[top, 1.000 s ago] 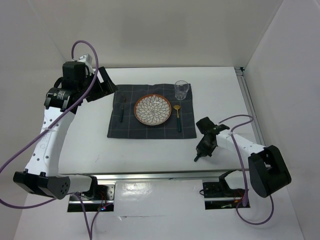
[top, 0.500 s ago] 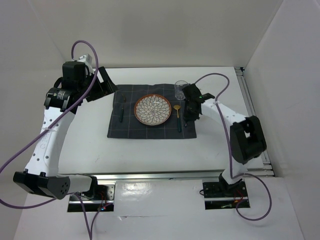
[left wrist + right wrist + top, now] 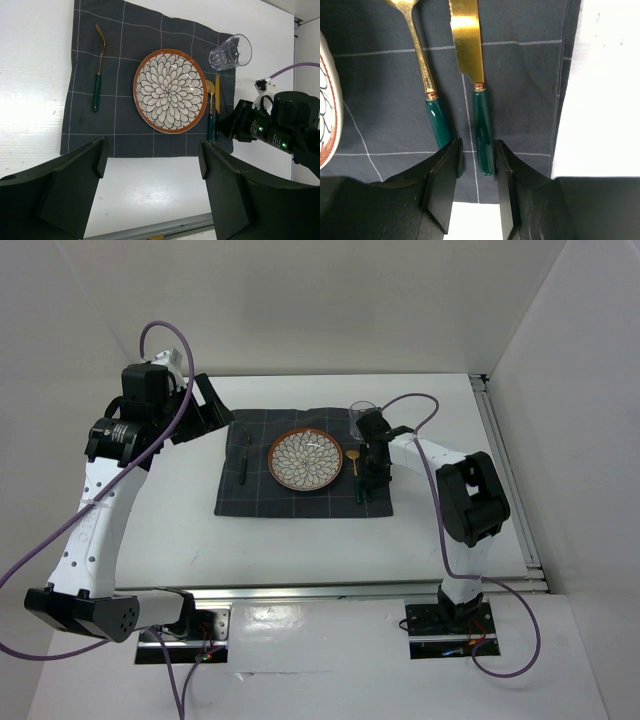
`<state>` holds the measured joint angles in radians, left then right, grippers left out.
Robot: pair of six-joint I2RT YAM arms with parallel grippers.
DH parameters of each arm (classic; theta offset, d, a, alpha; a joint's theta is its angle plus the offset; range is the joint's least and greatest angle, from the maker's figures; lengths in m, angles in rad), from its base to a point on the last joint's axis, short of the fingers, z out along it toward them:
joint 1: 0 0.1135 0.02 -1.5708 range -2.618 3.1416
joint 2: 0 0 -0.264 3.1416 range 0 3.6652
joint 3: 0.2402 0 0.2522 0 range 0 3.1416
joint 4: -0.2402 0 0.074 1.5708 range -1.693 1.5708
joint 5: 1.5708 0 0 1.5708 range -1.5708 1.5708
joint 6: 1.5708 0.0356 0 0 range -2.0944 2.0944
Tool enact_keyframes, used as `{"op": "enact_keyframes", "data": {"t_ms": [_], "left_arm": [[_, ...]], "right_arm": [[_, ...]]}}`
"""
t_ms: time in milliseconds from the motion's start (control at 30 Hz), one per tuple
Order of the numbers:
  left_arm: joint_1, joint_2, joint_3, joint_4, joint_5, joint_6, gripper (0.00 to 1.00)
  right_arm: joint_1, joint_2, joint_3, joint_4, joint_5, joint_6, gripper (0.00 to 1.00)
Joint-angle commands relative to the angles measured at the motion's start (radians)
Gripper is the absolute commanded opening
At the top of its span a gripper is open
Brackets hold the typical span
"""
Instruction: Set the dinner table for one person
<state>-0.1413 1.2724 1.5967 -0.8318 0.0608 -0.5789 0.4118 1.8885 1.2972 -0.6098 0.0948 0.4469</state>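
Under everything, folks, lies the large flat matte white dinner table (image 3: 300,540), stretching away from the arm bases at its near edge. Its landmark is the round orange-rimmed plate with the petal pattern (image 3: 306,459), sitting about mid-table, a little toward the far side.

Beneath that plate is a dark grey grid-lined cloth mat (image 3: 260,495), flat on the tabletop, with bare white table showing all around it. Left of the plate in the top view, a gold fork with a dark green handle (image 3: 98,70) lies on the mat, tines pointing away from the arm bases, clear of the plate's rim. Right of the plate, a gold spoon with a green handle (image 3: 427,85) lies just beside the rim. A gold knife with a green handle (image 3: 470,50) lies just beside the spoon on the side away from the plate, the two parallel. Past the knife's tip, at the mat's corner far right of the plate, a clear glass tumbler (image 3: 230,52) stands upright.

Now the right gripper (image 3: 477,150): it's down low, right of the plate, fingers part-way apart and straddling the near end of the knife handle. The knife lies flat on the mat, and a sliver of mat shows between the handle and one finger, so nothing is gripped. The left gripper (image 3: 152,150) hangs high, off to the plate's far left, fingers spread wide, nothing between them.
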Motion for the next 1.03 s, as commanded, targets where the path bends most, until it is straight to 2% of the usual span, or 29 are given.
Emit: {"op": "enact_keyframes", "data": {"t_ms": [0, 67, 200, 233, 333, 433, 567, 700, 1000], "left_arm": [[0.005, -0.028, -0.007, 0.016, -0.004, 0.017, 0.9], [0.005, -0.028, -0.007, 0.016, 0.005, 0.017, 0.9], [0.005, -0.028, -0.007, 0.016, 0.051, 0.017, 0.9], [0.005, -0.028, -0.007, 0.016, 0.062, 0.017, 0.9], [0.005, -0.019, -0.007, 0.016, 0.062, 0.027, 0.9], [0.005, -0.01, -0.007, 0.025, 0.051, 0.037, 0.9], [0.005, 0.008, -0.007, 0.037, 0.062, 0.048, 0.9], [0.005, 0.019, -0.007, 0.037, 0.062, 0.048, 0.9], [0.005, 0.007, 0.008, -0.009, 0.019, 0.086, 0.92]], "right_arm": [[-0.007, -0.015, 0.022, 0.035, 0.016, 0.025, 0.43], [-0.007, -0.048, 0.022, 0.025, 0.035, 0.026, 0.44], [-0.007, -0.138, 0.054, -0.034, 0.101, 0.035, 0.7], [-0.017, -0.161, 0.054, -0.048, 0.118, 0.047, 0.84], [-0.065, -0.256, 0.054, -0.103, 0.193, 0.105, 1.0], [-0.14, -0.363, 0.004, -0.123, 0.276, 0.168, 1.0], [-0.276, -0.477, -0.062, -0.133, 0.287, 0.197, 1.0], [-0.338, -0.515, -0.105, -0.156, 0.275, 0.187, 1.0], [-0.361, -0.62, -0.197, -0.137, 0.257, 0.167, 1.0]]}}
